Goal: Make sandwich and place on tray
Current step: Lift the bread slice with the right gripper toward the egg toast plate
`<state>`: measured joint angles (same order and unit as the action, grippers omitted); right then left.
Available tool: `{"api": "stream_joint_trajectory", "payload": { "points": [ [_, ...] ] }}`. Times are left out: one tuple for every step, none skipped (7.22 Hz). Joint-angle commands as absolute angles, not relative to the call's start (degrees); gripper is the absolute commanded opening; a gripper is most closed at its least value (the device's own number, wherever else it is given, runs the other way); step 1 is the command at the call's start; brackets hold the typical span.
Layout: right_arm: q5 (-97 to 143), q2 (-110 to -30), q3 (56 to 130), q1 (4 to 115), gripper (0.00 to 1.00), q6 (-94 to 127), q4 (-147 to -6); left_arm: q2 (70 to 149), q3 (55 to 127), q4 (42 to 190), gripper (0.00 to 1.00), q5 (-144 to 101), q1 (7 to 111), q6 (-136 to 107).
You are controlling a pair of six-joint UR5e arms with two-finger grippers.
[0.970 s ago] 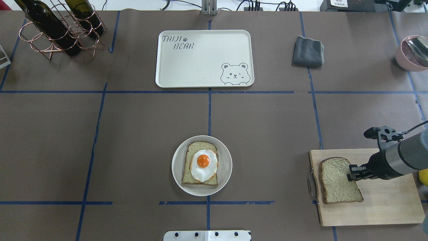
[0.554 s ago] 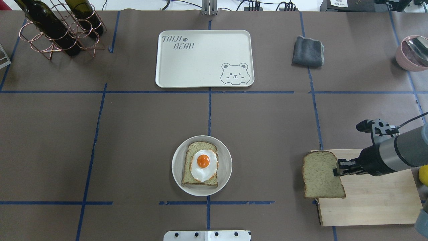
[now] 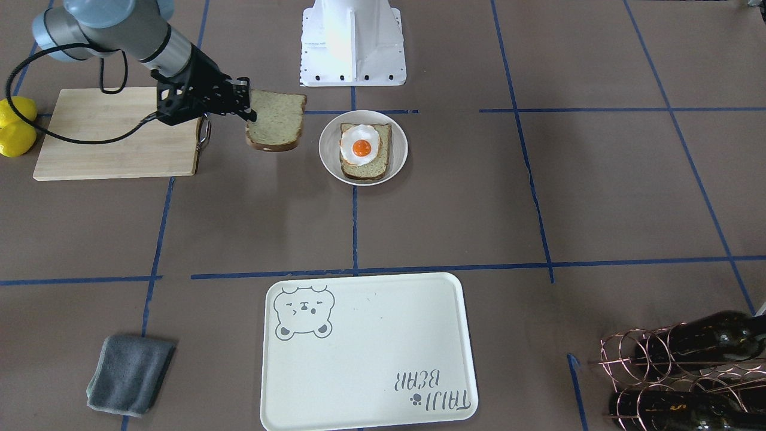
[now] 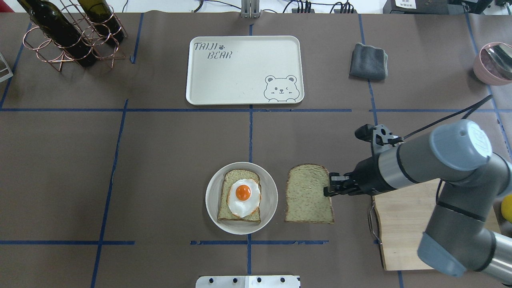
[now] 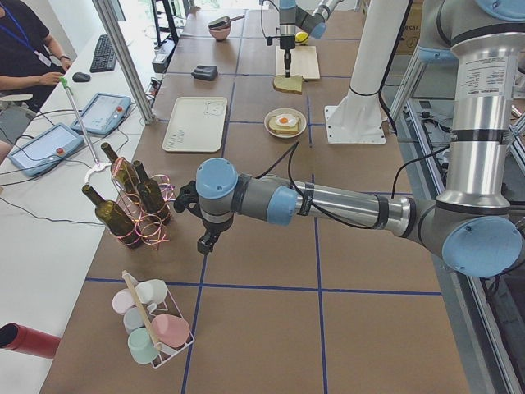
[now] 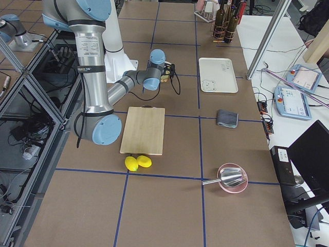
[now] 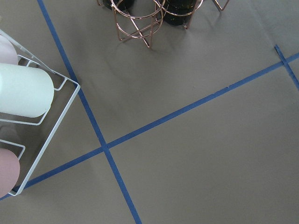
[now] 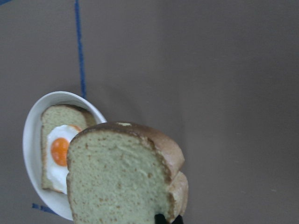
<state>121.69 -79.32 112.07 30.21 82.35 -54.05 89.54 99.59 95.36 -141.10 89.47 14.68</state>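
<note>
Brown table (image 4: 168, 152), blue tape lines (image 4: 180, 109)

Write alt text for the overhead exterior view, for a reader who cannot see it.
The right gripper holds a bread slice by its edge, just right of a white plate where a second slice lies topped with a fried egg. The bear-print tray sits empty farther back; a wooden cutting board lies under the arm.

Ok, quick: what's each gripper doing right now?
Left gripper: empty; cannot tell whether open or closed, it shows only in the side view.
Right gripper: closed on the bread slice, held beside the plate.
</note>
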Motion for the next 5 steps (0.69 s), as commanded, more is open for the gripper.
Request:
{"api": "stream_joint_trajectory", "payload": {
  "points": [
    [121.3, -66.5, 102.5, 28.0, 0.0, 82.6, -54.1, 89.5, 99.9, 95.4, 1.0, -141.1, 89.6, 14.7],
    [120.7, -65.1, 101.2, 26.9, 0.0, 82.6, -54.1, 89.5, 100.4, 95.4, 1.0, -141.1, 89.6, 14.7],
    [118.6, -62.6, 98.2, 26.0, 0.0, 82.6, -54.1, 89.5, 100.6, 95.4, 1.0, -141.1, 89.6, 14.7],
    [118.1, -60.8, 96.3, 25.3, 0.0, 82.6, -54.1, 89.5, 100.7, 95.4, 1.0, -141.1, 89.6, 14.7],
    [118.1, -60.3, 95.1, 25.2, 0.0, 82.6, -54.1, 89.5, 100.7, 95.4, 1.0, -141.1, 89.6, 14.7]
  ]
}}
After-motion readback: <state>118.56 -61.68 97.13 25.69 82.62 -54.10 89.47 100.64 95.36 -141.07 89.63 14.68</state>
